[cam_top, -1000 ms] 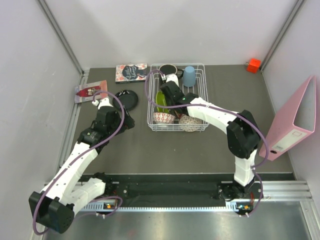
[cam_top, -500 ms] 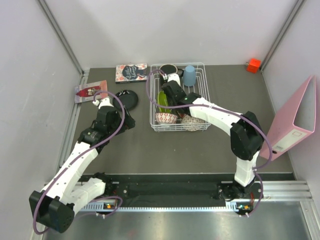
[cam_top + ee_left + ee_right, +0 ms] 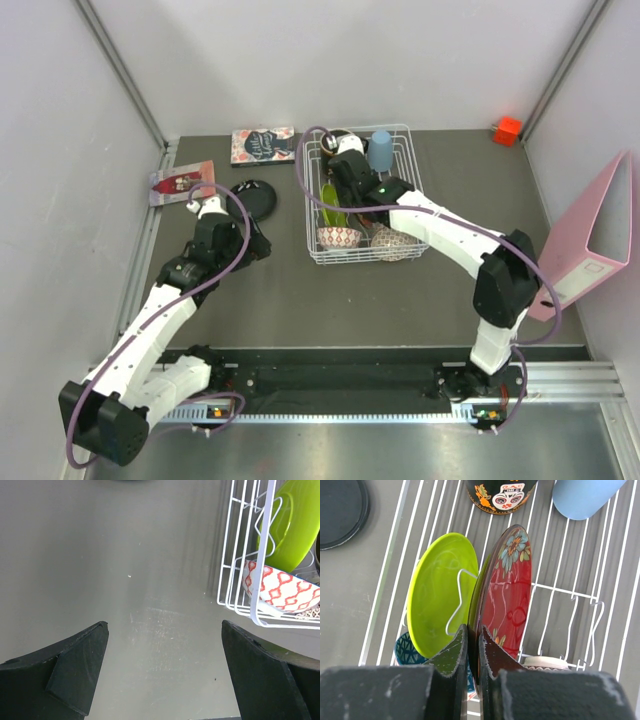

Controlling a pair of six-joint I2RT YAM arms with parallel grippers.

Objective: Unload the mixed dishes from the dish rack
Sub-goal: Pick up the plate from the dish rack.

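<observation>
Right gripper [image 3: 472,630]: fingers [image 3: 451,655] pressed together on the near rim of the red floral plate [image 3: 507,595]. The plate's thin olive edge ran straight into the slot between them. The plate stood on edge among the prongs of the dish rack [image 3: 413,190]. The lime-green plate [image 3: 437,592], also on edge, stood close against its left side. I could not tell whether the two plates touched, or whether the red one was clear of the rack floor.

Left gripper [image 3: 165,675]: jaws fully apart with nothing between them. It hung over bare table [image 3: 125,580], near the rack's near-left corner.

Rack contents noted:
- The black cartoon mug [image 3: 501,495] and pale blue cup [image 3: 585,497] were at the far end, mug left of cup.
- The blue-dotted bowl [image 3: 282,587], with a red-and-white lattice on its outside, sat at the near-left corner, just in front of the lime-green plate.
- The beige patterned bowl [image 3: 392,243] sat beside it to the right, along the near wall.
- All six dishes were inside the rack.

Outside the rack:
- A dark round disc [image 3: 255,197] lay flat on the table to the rack's left, beyond my left wrist.
- Two printed cards [image 3: 262,145] lay flat, one by the rack's far-left corner and the other further left by the wall.
- An orange-red block [image 3: 508,130] sat in the far right corner.
- A pink binder [image 3: 590,240] stood open against the right wall, well apart from the rack.
</observation>
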